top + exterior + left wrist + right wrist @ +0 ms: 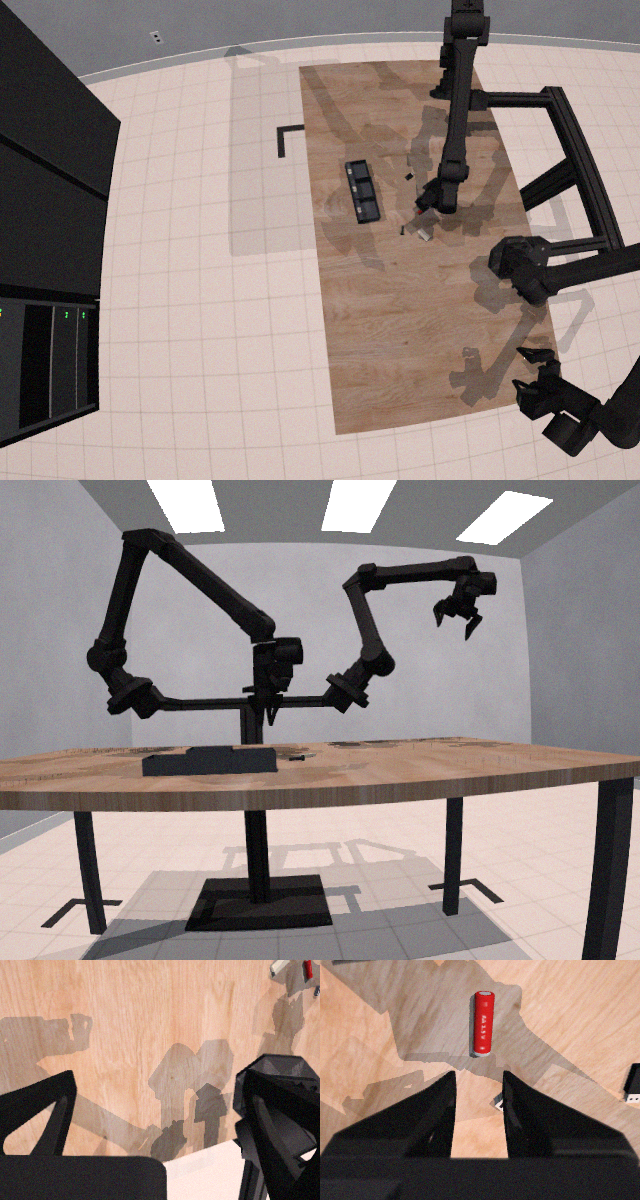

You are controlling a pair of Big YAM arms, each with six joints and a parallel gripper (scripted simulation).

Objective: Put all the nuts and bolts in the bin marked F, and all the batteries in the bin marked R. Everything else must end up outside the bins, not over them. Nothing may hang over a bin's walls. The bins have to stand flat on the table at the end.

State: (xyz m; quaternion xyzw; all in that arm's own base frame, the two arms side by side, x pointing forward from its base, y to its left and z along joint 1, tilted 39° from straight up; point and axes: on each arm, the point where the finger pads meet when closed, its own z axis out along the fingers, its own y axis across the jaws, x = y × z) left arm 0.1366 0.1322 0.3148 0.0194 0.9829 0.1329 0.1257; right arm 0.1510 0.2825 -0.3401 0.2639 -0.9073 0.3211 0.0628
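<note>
Three dark joined bins (356, 198) (206, 762) stand in a row on the table, their labels too small to read here. A red battery (483, 1022) (308, 969) lies ahead of my right fingertips in the right wrist view. My right gripper (479, 1080) (270, 721) is partly open, empty and above the table. A small silvery thing (499, 1103), probably the nut, is half hidden behind its right finger; it also shows in the left wrist view (317, 991). A dark bolt (402, 230) (296, 758) lies between bins and white block. My left gripper (159, 1079) (516, 365) (452, 632) is open, empty, held high.
A black USB stick (408, 176) (634, 1081) lies beside the bins, towards the right arm's base. A white block (424, 235) (281, 965) lies near the battery. The left gripper hangs near the table's (377, 382) far end from the bins.
</note>
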